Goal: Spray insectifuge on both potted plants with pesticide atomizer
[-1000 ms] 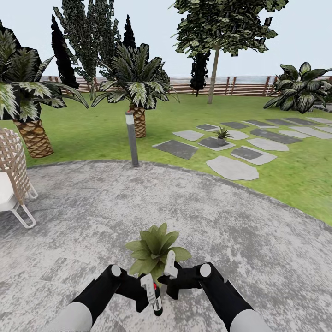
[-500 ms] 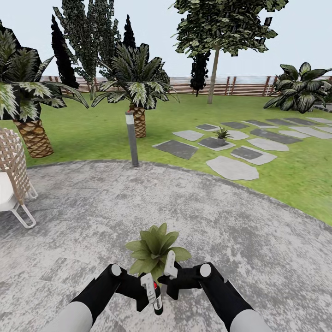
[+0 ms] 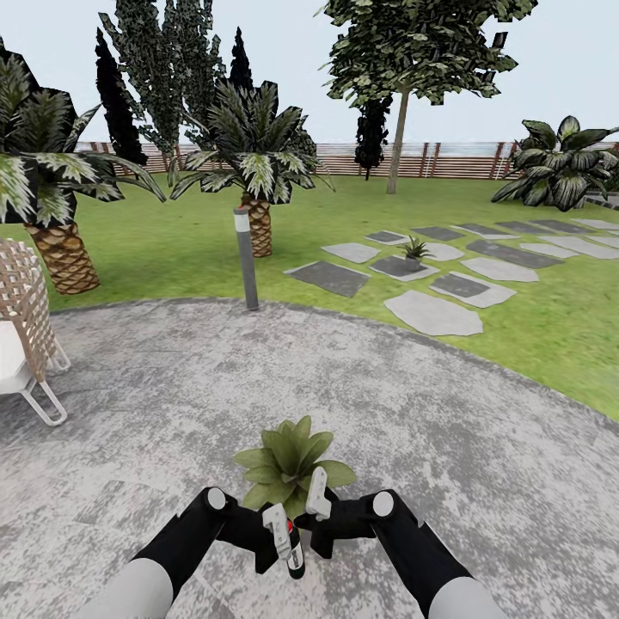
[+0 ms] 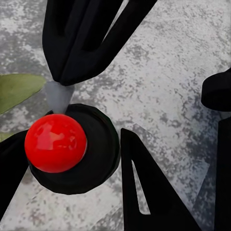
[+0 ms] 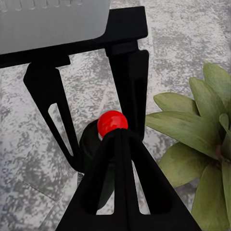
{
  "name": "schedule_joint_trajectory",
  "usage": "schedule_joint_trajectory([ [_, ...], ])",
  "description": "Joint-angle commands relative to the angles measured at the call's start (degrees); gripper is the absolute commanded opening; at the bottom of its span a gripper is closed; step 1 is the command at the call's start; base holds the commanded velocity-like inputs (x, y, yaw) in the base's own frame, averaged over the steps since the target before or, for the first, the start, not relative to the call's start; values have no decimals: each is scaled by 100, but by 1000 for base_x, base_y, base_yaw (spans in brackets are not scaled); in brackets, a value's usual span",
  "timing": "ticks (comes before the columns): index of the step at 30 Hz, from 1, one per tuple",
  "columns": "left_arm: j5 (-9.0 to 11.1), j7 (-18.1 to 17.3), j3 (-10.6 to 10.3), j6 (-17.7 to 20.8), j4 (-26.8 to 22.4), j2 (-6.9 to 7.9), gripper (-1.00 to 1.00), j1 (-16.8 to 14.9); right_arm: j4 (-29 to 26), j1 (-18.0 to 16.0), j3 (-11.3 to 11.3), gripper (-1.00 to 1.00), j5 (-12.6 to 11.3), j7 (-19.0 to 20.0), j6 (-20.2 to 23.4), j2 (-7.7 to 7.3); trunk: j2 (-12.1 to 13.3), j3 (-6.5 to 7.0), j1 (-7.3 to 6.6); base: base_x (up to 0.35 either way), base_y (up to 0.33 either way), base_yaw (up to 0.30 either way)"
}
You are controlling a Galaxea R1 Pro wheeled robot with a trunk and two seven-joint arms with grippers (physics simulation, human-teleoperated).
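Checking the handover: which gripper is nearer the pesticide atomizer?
Left. The left gripper has its jaws around the pesticide atomizer. The right gripper sits just beside it, closer to the potted plant.

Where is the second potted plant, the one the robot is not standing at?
In the head view the far potted plant stands out on the lawn to the right, among the grey stepping stones, well beyond the patio and the near potted plant.
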Motion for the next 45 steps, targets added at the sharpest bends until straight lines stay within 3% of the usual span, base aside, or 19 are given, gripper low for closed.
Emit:
schedule_joint_trajectory([
  [1,-33,-17,4,-11,-7,-1,-100,-2,-5,-2,-6,-100,60,6,-55,2,-2,-5,-1,0,0,0],
  [25,-30,-186,4,-20,-14,-7,-100,-11,3,-2,-6,-100,67,-2,-55,2,-2,-5,-1,0,0,0],
  [32,294,-193,-4,-36,-14,-1,-100,-11,3,-2,-6,-100,68,-3,-55,2,-2,-5,-1,0,0,0],
  [45,300,-174,-23,-38,41,38,-100,-3,3,-2,-6,-100,68,-3,-55,2,-2,-5,-1,0,0,0],
])
